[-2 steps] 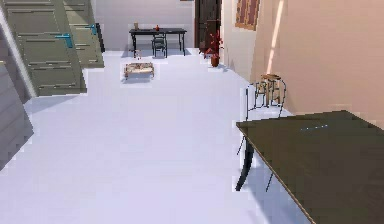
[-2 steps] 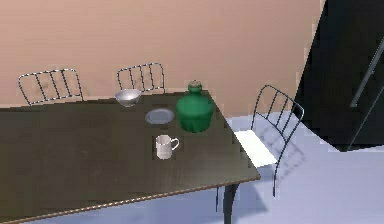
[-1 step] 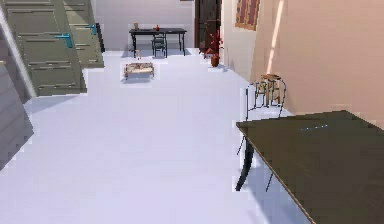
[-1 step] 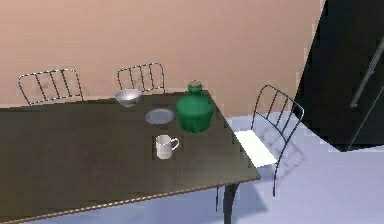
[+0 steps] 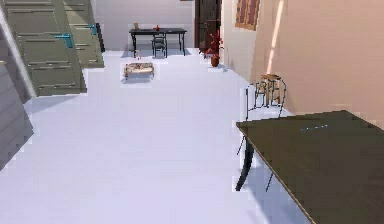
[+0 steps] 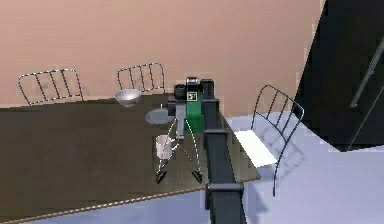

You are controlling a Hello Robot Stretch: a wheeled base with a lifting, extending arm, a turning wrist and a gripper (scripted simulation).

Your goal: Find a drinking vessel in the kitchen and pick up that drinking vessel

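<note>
Where the arm reaches: over a dark table (image 6: 70, 150) in the arm side view. The arm (image 6: 216, 165) is a dark square bar rising from the bottom edge, with two small white squares (image 6: 190, 92) at its far end.
Jaws: a dark body sits left of the white squares, and two thin fingers (image 6: 168, 160) run down the picture above the tabletop. The jaws look wide open.
Held thing: cannot tell whether the jaws hold anything, since a thing stands on the table right at the fingers.
Task's thing: a small, pale glassy vessel (image 6: 165, 146) stands upright on the table at the fingers. It is too small to name its kind, and contact with the fingers cannot be judged.
Bowl: a metal bowl (image 6: 127, 97) sits near the table's far edge, apart from the arm's end.
Plate: a grey round plate (image 6: 158, 116) lies between the bowl and the glassy vessel.
Chairs: two wire chairs (image 6: 48, 85) (image 6: 140, 77) stand at the table's far side, and a third wire chair (image 6: 275, 115) at its end on the arm side view's right.
Tall dark unit (image 6: 350, 70): fills the arm side view's upper right.
Forward view, near: a dark tabletop (image 5: 320, 150) at lower right, with a wire seat (image 5: 265, 92) beyond it by the pink wall.
Forward view, far: a white floor (image 5: 130, 130) leads to a black far table (image 5: 157, 33), a red plant (image 5: 213, 45), grey-green panelled doors (image 5: 45, 45) and a low wooden thing (image 5: 138, 69) on the floor.
</note>
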